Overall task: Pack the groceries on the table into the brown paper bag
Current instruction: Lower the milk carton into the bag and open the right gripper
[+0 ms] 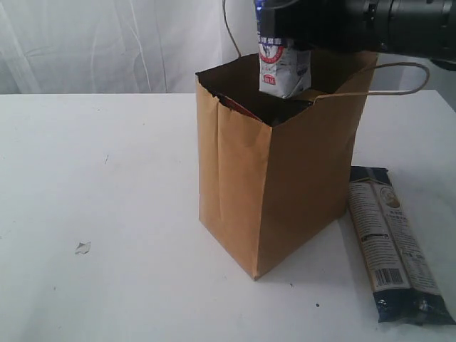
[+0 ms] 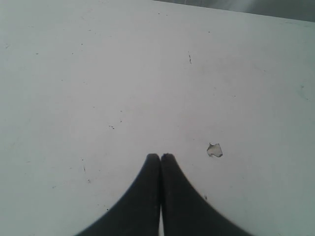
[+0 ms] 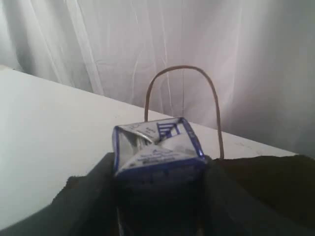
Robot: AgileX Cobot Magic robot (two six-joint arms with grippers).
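Exterior view: right pincer holds carton over paper bag.

Shows a pale white fabric curtain hanging in soft vertical folds behind; lit evenly, with faint grey shadows.

Right end effector is gripping the small blue-white carton, its blurred dark fingers seemingly pressing both sides. A brown loop handle is arching just behind the carton, above the white bench; a pale curtain is hanging beyond.
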